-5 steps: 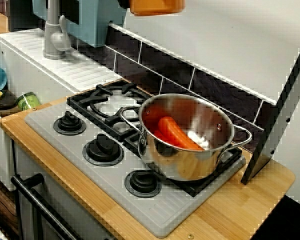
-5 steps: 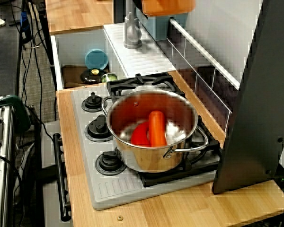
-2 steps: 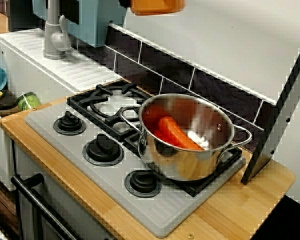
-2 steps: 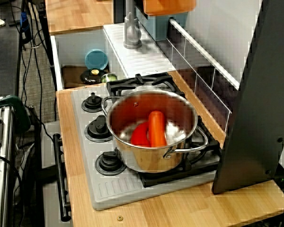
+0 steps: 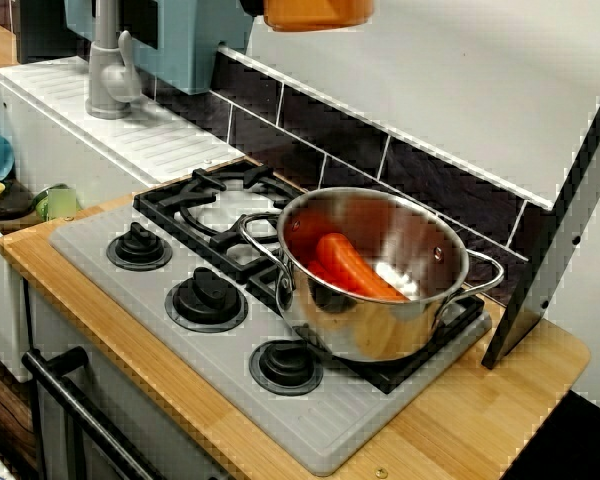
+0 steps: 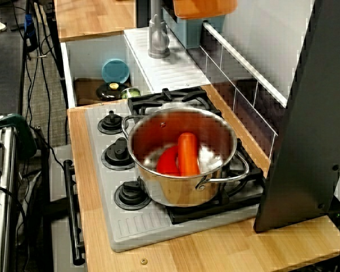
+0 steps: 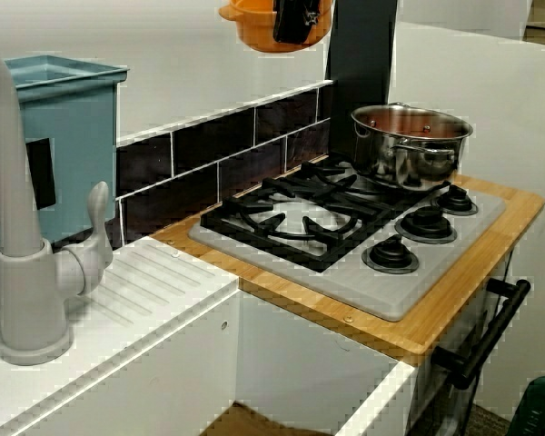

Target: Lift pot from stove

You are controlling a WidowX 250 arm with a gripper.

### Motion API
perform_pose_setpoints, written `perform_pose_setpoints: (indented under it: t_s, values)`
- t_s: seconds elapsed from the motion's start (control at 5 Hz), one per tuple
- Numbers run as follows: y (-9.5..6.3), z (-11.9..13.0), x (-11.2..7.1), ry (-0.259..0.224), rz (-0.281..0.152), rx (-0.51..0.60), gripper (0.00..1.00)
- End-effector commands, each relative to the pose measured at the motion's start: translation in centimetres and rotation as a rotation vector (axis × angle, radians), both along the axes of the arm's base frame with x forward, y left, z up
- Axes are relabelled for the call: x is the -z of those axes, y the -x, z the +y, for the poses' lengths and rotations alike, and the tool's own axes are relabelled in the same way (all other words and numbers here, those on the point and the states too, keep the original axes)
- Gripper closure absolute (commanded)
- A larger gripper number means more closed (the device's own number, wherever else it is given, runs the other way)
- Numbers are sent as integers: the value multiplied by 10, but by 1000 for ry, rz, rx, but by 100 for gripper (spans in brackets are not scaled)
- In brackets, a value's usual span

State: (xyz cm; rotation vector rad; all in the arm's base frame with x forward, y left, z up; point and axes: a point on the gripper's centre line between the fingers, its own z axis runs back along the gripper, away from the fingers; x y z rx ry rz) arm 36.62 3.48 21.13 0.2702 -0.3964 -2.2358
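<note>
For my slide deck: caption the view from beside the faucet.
Orange pot held high above the stove by the gripper, while the steel pot sits on the far burner.

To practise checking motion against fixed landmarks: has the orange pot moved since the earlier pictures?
Yes, slightly. In the front-left view the orange pot has drifted right along the top edge relative to the fixed faucet; the steel pot has not moved.

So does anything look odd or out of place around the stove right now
Only the orange pot: it hangs high above the stove, held by the gripper at the top of the views. The steel pot sits upright on a burner; nothing looks spilled.
</note>
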Motion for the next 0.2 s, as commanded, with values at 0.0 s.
perform_pose_setpoints:
  t_s: [0.0]
  values:
    - [0, 0, -30, -25, -88, -8, 100]
